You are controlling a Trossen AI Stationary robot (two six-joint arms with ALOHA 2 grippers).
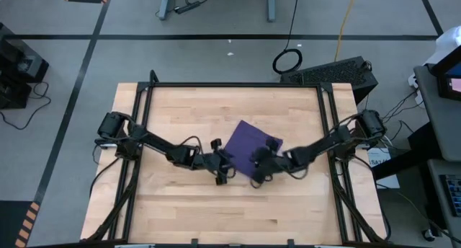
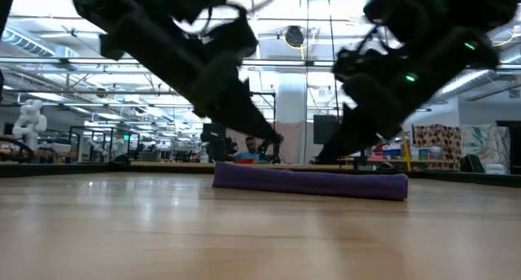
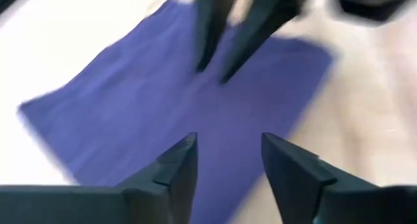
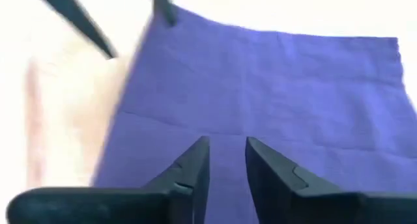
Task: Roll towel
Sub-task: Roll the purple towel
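The towel [image 1: 248, 145] is a plain, solid purple cloth with no pattern, lying spread on the wooden counter [image 1: 187, 212] near its middle, turned at an angle so one corner points toward the far edge. It covers only a small part of the wood.

The left hand [image 1: 221, 169] sits at the towel's near-left edge, and the right hand [image 1: 256, 169] at its near edge just beside it, so the two hands are close together with the cloth's lower corner between and ahead of them. Both arms reach in from the counter's opposite sides.

The high view gives the towel's outline and tilt but hides the fingers under the dark wrists. The left wrist view fills that in: the left hand [image 3: 228, 160] has its fingers [image 3: 179, 162] apart, with the purple cloth [image 3: 130, 120] stretching ahead of them and the other arm's two dark fingertips poised over the cloth farther off. The right wrist view shows the right hand [image 4: 227, 155] with a narrower gap between its fingers [image 4: 195, 162], still parted, hanging over the towel [image 4: 273, 87], whose weave and a faint crease line can be made out here only.

The low view [image 2: 309, 181] adds what the rest cannot: the towel has some thickness, a low purple band on the wood, with both arms slanting down to it from above. Whether the fingertips touch the cloth cannot be told.
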